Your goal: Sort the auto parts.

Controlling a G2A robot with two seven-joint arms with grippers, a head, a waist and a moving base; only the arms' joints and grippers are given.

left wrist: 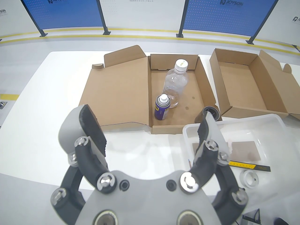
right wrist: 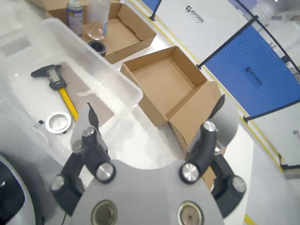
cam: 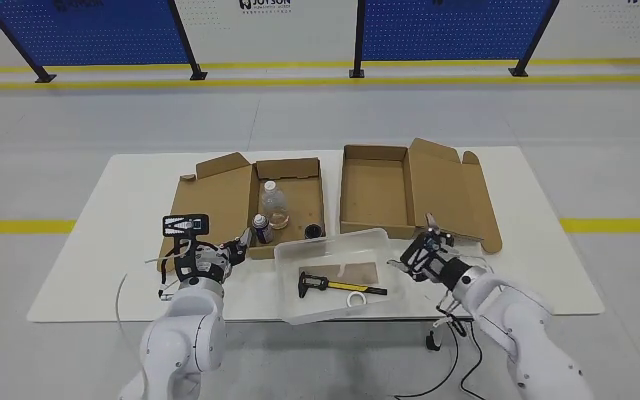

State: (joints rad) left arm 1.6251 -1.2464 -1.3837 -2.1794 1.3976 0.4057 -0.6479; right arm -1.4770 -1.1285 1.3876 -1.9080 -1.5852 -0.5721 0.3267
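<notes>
Near the table's front edge, the left gripper hangs just left of a clear plastic tub, jaws spread wide with nothing between them. The right gripper is just right of the tub, also spread apart and holding nothing. The tub sits at the middle of the front edge. In it lie a digital caliper with a yellow scale and, nearer the front, a small metal ring. A short black cylindrical part stands in the near right corner of the left cardboard box. In that open box a spray can stands upright, with a clear bottle upright just behind it. The right cardboard box lies open beside it, toward the far edge.
</notes>
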